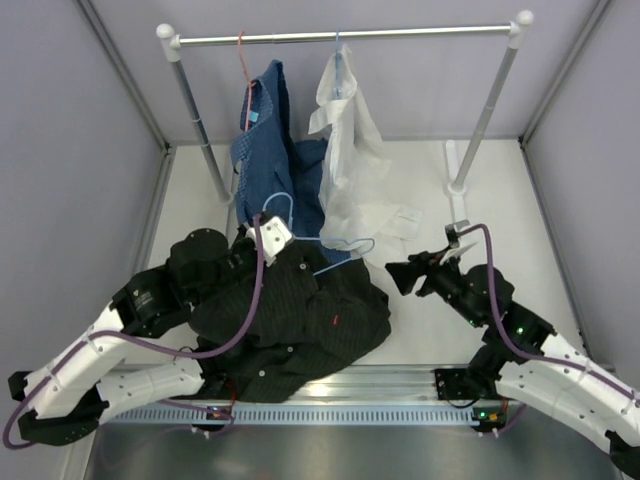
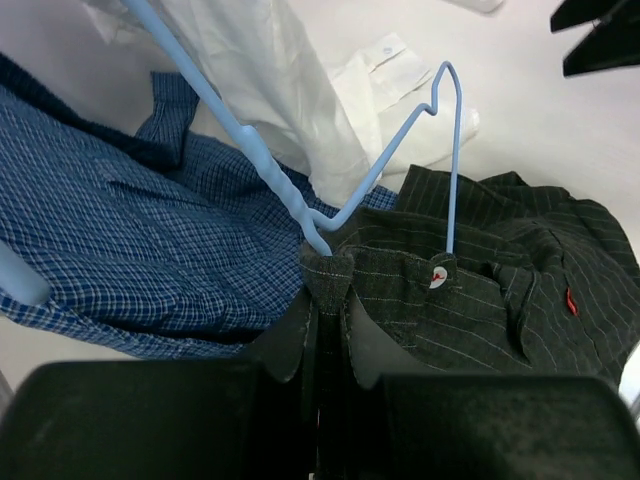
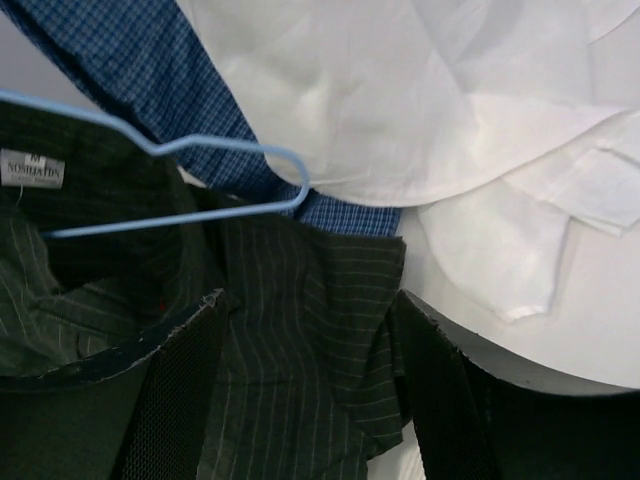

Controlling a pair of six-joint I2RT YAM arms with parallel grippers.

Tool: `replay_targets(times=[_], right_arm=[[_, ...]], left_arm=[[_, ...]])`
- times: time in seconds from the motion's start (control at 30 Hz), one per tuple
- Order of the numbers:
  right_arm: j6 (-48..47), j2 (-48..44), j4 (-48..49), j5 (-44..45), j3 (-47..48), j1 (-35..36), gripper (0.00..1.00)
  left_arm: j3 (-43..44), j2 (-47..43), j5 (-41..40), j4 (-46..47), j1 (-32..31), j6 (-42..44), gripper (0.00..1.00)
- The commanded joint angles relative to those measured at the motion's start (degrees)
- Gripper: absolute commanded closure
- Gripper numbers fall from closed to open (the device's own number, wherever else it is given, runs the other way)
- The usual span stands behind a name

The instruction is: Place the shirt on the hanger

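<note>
The black pinstriped shirt [image 1: 300,325] lies crumpled on the table between the two arms. The light-blue wire hanger [image 1: 350,247] rests at its far edge, with the hook [image 3: 262,160] sticking up in front of the blue shirt and the wire [image 2: 452,160] running down toward a pale button [image 2: 438,278]. My left gripper [image 2: 328,292] is shut on a fold of the shirt's edge just below the hanger's twisted neck [image 2: 285,195]. To the right of the shirt, my right gripper [image 1: 402,272] is open. In its wrist view a corner of the shirt [image 3: 310,350] lies between the spread fingers [image 3: 180,390].
A blue checked shirt [image 1: 268,150] on a red-orange hanger [image 1: 242,70] and a white shirt [image 1: 350,170] hang from the rail [image 1: 400,34] at the back, their tails trailing onto the table right behind the black shirt. Grey walls close in both sides.
</note>
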Motion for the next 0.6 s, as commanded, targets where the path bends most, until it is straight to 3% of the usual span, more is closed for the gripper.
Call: replay_targets(times=[0.0,0.1,0.2,0.3,0.33,0.43,0.57], right_arm=[[3.68,1.8,12.98,-5.83,-3.03,0.75,0.34],[4.65,5.4,15.99,-4.95,-2.42,0.31,0.37],[6.75,7.69,17.04,-3.72,-1.71,-0.74,0.43],[6.59,10.41,24.74,-12.48,-3.29,-0.83,0.47],[6.5,11.56,26.78,-20.43,-3.55,-0.92,0.47],[7.02,16.92,35.05,-32.85,-3.82,-0.83,0.51],[9.04,20.35,42.18,-35.54,-5.22,-0.31,0.54]], left_arm=[[-2.56,-2.04,-6.21,8.66,0.07,-7.24,1.0],[-5.8,-6.35,0.37,11.29,-0.02,-7.25,1.0],[-8.62,-11.69,-0.21,16.03,-0.02,-8.73,1.0],[-10.65,-15.22,-1.54,18.33,0.07,-10.14,1.0],[-11.18,-15.76,-1.27,18.68,0.07,-10.32,1.0],[-11.71,-16.38,1.45,20.0,-0.02,-10.85,1.0],[-11.1,-14.89,3.12,20.45,-0.02,-11.64,1.0]])
